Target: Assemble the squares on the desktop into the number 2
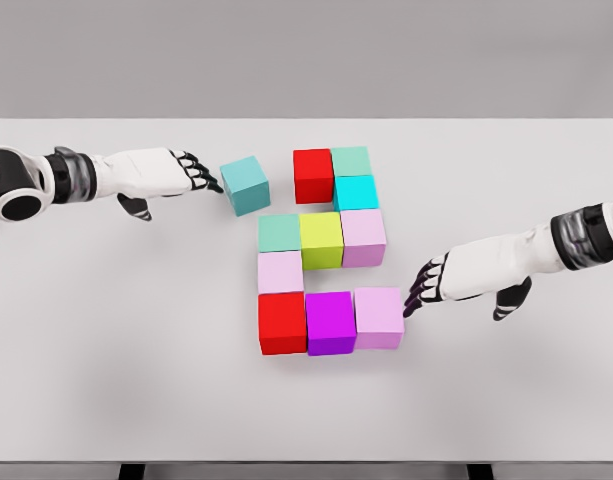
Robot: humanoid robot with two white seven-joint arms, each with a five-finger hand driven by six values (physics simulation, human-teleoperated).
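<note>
**Ten cubes in place, one teal cube at my left fingertips**

My left hand [156, 172] reached in from the left over the white desk [106, 350], fingers extended and held close together, gripping nothing. Their dark tips sat just beside the left face of a loose teal cube [245, 184] (whether they actually touched it I could not tell), which lay slightly turned and apart from the rest.

The other cubes formed most of the figure. On top, a red cube [313, 174] touched a mint cube [351, 161], with a cyan cube [356, 192] directly below the mint one. The middle row ran pale green cube [279, 232], yellow-green cube [321, 239], pink cube [363, 236]. Under the pale green one sat a light pink cube [280, 271], and the bottom row ran second red cube [282, 322], magenta cube [330, 322], lilac cube [379, 317].

My right hand [471, 272] came in from the right, fingers straight and slightly spread, holding nothing, tips just at the lilac cube's right side.
</note>
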